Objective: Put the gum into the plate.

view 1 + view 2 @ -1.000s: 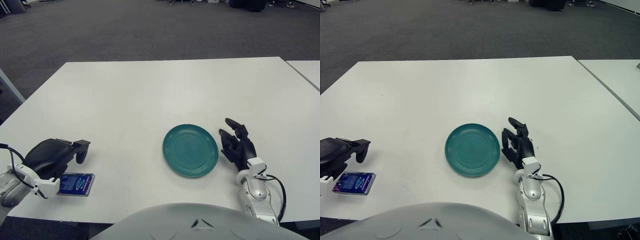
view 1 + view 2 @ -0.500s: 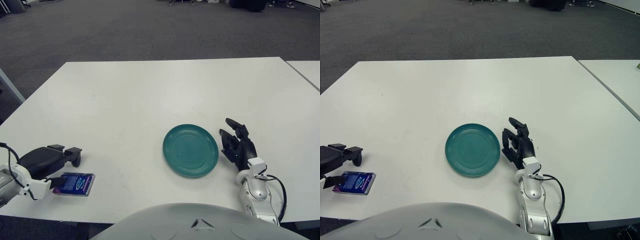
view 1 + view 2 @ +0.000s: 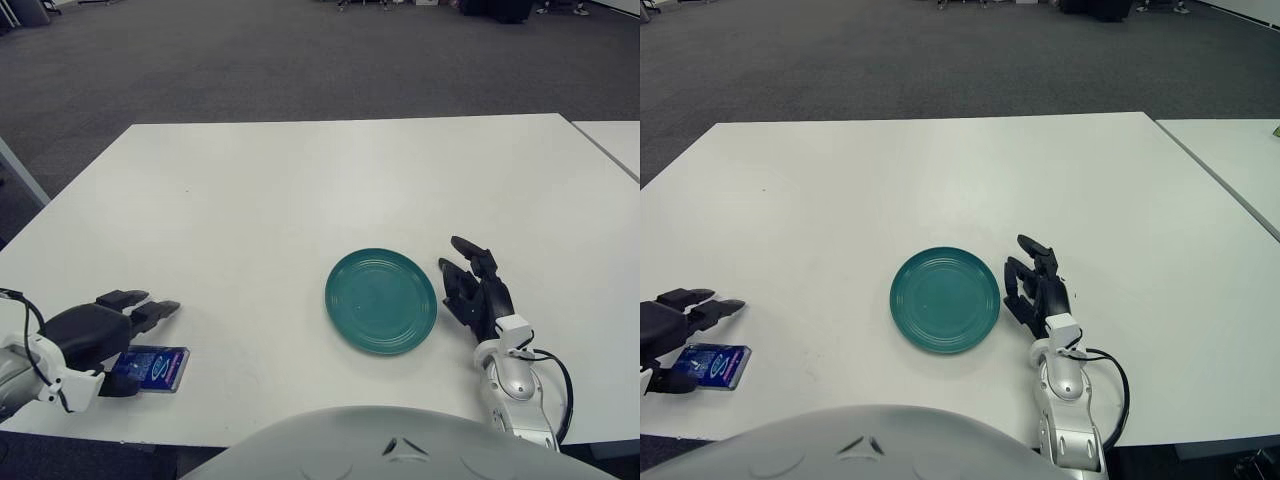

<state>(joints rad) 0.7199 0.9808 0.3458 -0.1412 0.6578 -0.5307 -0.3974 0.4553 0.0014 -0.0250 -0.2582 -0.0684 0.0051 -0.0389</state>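
A blue gum pack [image 3: 155,368] lies flat near the table's front left edge; it also shows in the right eye view [image 3: 714,364]. My left hand [image 3: 122,330] hovers over the pack's left part with its fingers spread and holds nothing. A teal plate [image 3: 381,300] sits empty at the table's front middle. My right hand [image 3: 478,292] rests on the table just right of the plate, fingers relaxed and empty.
The white table [image 3: 330,190] stretches far behind the plate. A second white table [image 3: 615,140] stands at the right, with a narrow gap between. Grey carpet lies beyond.
My left hand has dropped lower and drawn back toward the front left, its fingers turning from pointing down to stretched out over the gum pack. The pack, plate and right hand have not moved.
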